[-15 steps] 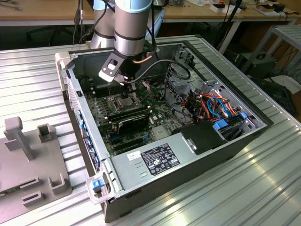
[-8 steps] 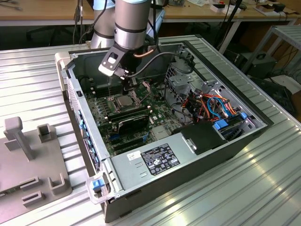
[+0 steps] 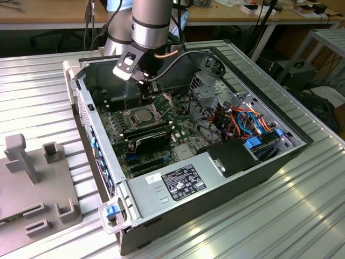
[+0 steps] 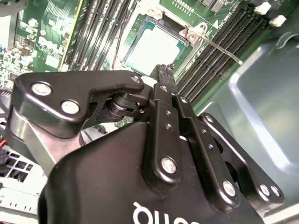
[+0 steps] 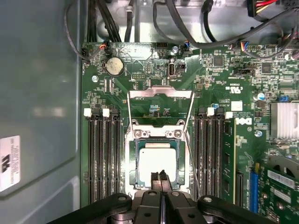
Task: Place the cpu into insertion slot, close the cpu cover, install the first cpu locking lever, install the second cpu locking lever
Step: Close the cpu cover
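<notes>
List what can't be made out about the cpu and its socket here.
- First wrist view: the gripper overlaps the near edge of the cpu. Whether the fingertips touch the chip cannot be judged.
- Second wrist view: the gripper's body hides part of the insertion slot.
- Exterior view: the small fittings around the slot are too small to tell apart.
</notes>
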### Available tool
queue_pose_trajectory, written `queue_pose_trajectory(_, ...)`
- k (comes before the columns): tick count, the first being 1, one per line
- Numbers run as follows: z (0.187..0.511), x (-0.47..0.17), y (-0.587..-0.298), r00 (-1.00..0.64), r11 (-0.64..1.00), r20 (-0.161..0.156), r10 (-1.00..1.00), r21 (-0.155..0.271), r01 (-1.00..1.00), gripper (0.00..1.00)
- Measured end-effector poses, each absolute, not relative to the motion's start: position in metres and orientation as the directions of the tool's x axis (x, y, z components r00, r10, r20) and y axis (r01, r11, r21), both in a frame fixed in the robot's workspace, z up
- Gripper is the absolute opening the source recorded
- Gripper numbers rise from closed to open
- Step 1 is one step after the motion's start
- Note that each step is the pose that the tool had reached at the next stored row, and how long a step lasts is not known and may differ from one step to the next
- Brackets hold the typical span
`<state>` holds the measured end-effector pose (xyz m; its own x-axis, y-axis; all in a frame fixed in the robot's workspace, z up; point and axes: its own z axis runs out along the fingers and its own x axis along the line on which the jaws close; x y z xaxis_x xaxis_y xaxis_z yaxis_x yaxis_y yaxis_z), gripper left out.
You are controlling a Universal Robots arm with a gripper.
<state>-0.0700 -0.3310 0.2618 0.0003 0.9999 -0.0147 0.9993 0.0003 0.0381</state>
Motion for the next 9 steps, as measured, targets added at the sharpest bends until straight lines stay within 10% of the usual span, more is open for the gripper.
queue_pose_trajectory(9,0.2639,-0.0661,-0.3309,0.0,0.0,-0.016,1.0,0.038,0.999,0.11)
